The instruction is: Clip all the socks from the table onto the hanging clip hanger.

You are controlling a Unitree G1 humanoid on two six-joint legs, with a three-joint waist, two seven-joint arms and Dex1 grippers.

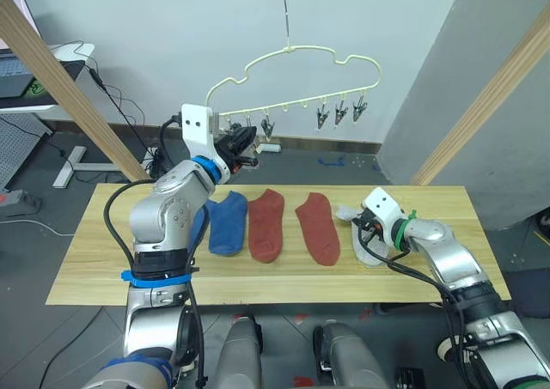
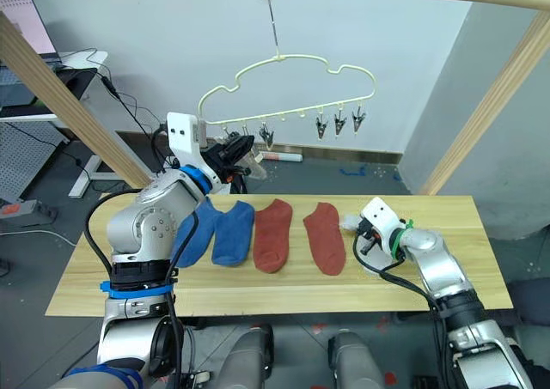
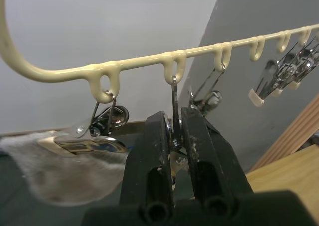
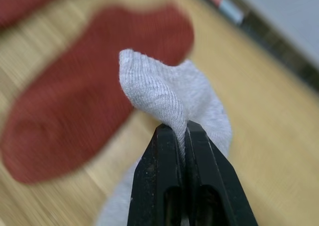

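A grey sock (image 4: 164, 99) is pinched up off the counter (image 1: 258, 273) by the right tool (image 4: 182, 131), ready for hanging. A clip (image 3: 175, 104) on the clip hanger (image 1: 301, 58) is squeezed by the left tool (image 3: 174, 136), presumably to open it.

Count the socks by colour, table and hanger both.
Blue socks: 2
Rust-red socks: 2
Light grey socks: 2, one pinched in the right gripper at the table, one clipped on the clip hanger
Total: 6
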